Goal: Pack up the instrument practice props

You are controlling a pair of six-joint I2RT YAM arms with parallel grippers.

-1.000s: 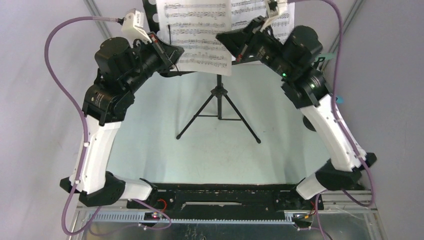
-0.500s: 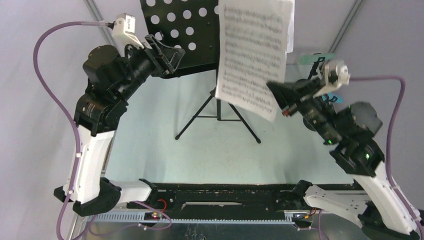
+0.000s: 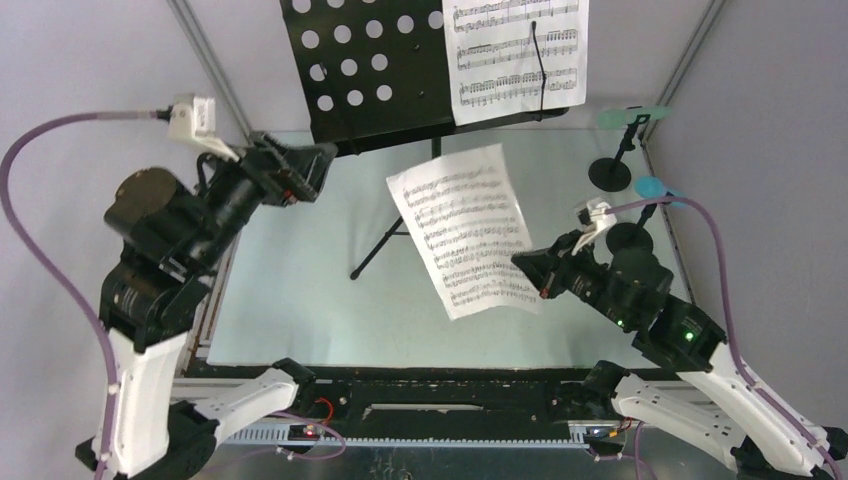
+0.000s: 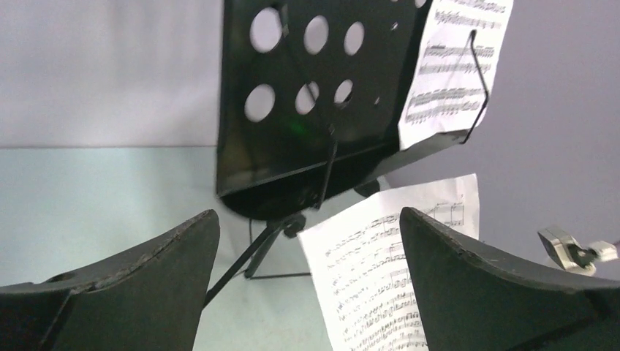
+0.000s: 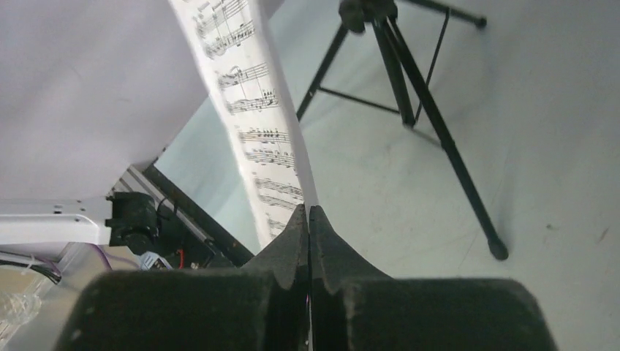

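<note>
Two sheets: upper sheet [image 3: 515,55] on the music stand [image 3: 370,75], lower sheet [image 3: 465,230] pinched by the right gripper [image 3: 524,266] over the desk [image 3: 300,300]; left gripper [image 3: 313,166] spread, empty. Mint microphone [image 3: 633,115], blue microphone [image 3: 650,186]: top view only

Table [image 3: 290,290] left of tripod legs [image 5: 469,194] open; mic holders [image 3: 610,174] crowd right edge; held sheet [image 3: 465,230] overhangs centre.

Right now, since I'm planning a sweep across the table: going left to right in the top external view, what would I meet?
left gripper → loose sheet-music page → blue toy microphone
</note>
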